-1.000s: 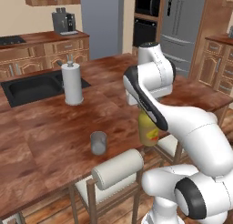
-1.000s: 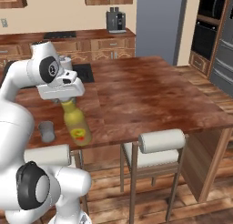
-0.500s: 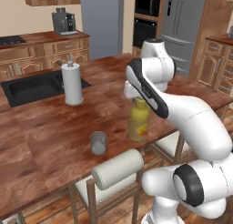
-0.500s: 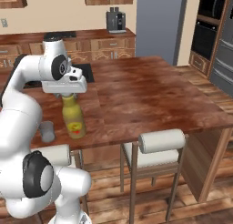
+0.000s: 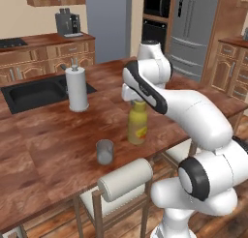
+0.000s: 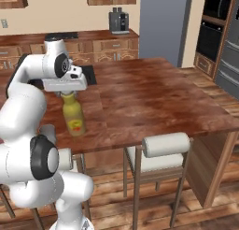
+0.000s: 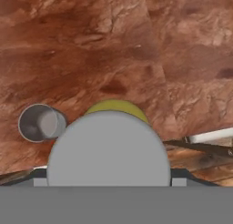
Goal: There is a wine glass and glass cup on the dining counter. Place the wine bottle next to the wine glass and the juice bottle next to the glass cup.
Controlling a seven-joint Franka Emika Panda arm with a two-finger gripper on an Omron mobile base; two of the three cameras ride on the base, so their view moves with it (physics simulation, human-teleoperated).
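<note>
The gripper (image 5: pixel 136 99) hangs directly above the juice bottle (image 5: pixel 137 123), jaws closed on its cap. The bottle hangs upright above the dining counter (image 5: pixel 58 135) beneath them, the glass cup (image 5: pixel 104 151) just beside it.

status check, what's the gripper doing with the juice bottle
Gripper closed on juice bottle. Bottle held upright above dining counter, glass cup close beside it. Nothing in the way.

One juice bottle (image 5: pixel 137 127) is held above the dining counter (image 5: pixel 43 135), with one glass cup (image 5: pixel 104 151) to its left. One paper-towel roll (image 5: pixel 77 88) stands farther back, beside one black sink (image 5: pixel 31 92). Two stools (image 6: pixel 161 152) sit at the near edge. One coffee machine (image 5: pixel 68 23) is on the far counter.
</note>
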